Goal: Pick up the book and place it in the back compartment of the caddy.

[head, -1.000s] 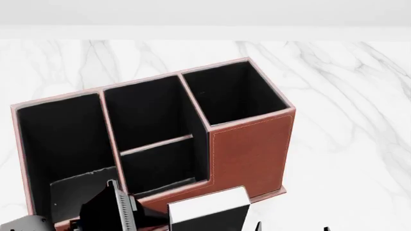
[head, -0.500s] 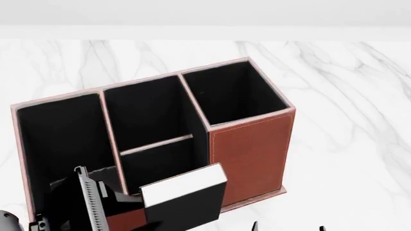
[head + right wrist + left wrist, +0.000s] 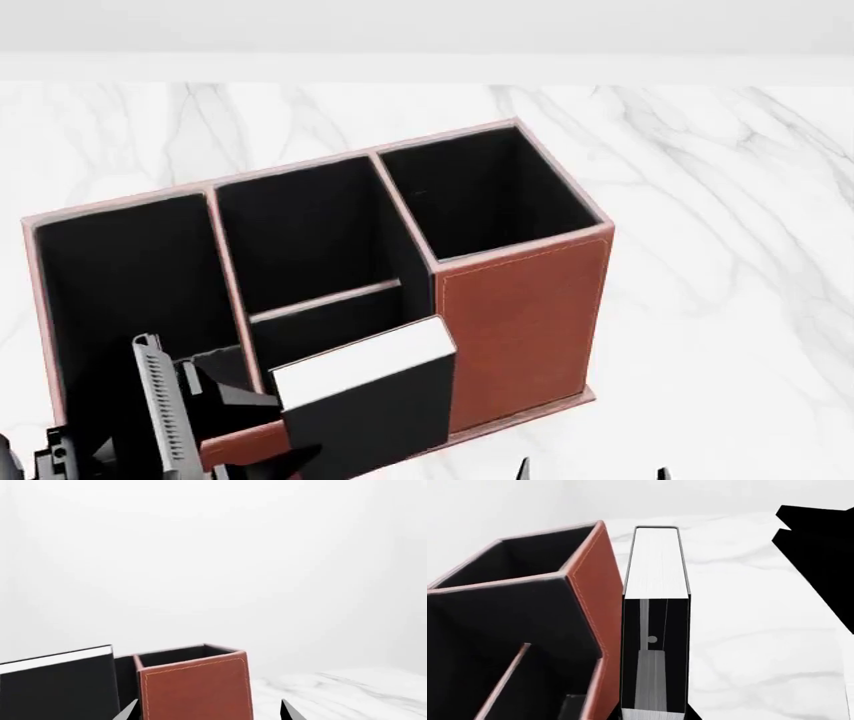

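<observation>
At seven o'clock in the head view, your left end effector [image 3: 220, 420] had its fingers closed flat against the two black covers of the book [image 3: 363, 395], holding it upright with the white page edges turned up. That was a sound place to hold: a small, thick hardback like this looked stiff and fairly light, but the smooth covers could slide, so a grip across the faces and well in from the edge seemed safest. Moving right, the book hung above the low front wall of the caddy [image 3: 521, 320], at about six o'clock from the middle back compartment [image 3: 327, 335], with the tall square cell at two o'clock. From the left wrist view the book [image 3: 655, 615] ran just beside the caddy's brown wall [image 3: 594, 580]; whether they touched, you could not tell. Further right, at five o'clock, only the dark tips of your right end effector [image 3: 594, 470] showed above the marble tabletop [image 3: 721, 250], standing apart and empty. A tilted book might have caught the thin divider.
</observation>
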